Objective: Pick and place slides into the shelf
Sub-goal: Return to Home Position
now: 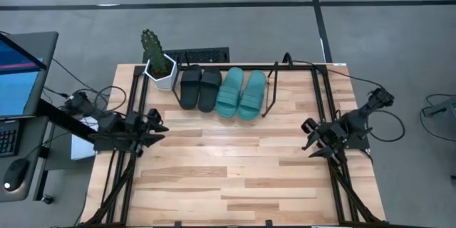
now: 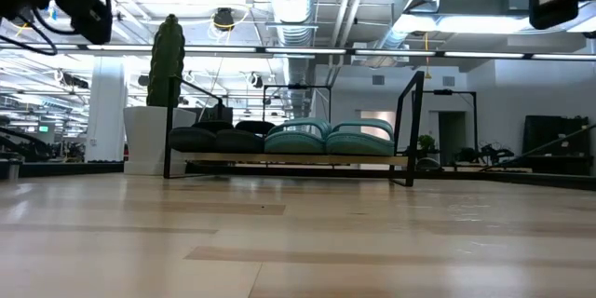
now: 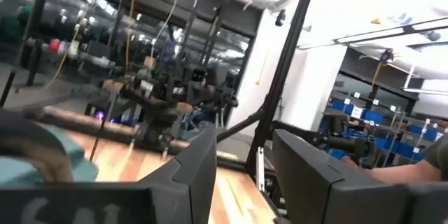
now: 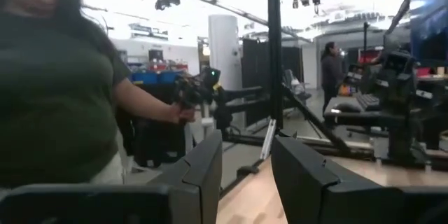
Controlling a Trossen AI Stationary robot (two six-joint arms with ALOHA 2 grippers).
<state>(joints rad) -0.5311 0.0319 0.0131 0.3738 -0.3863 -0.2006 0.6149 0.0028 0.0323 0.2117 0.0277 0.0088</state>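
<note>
Black and teal slides (image 1: 210, 89) rest on the shelf (image 2: 279, 158), apart from fingers (image 3: 199, 171).

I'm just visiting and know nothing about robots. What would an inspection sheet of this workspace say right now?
Surface: light wood table, nothing seen in front of the shelf.
Job's things: two black slides and two teal slides lie side by side in the shelf at the far edge.
Clutter: potted cactus beside the black slides.
Hands: left hand and right hand are open and empty, at the table's sides.
Cables: loose cables by the left arm; a cable runs to the right arm.
Surroundings: monitor left of the table; a person beyond it.
</note>
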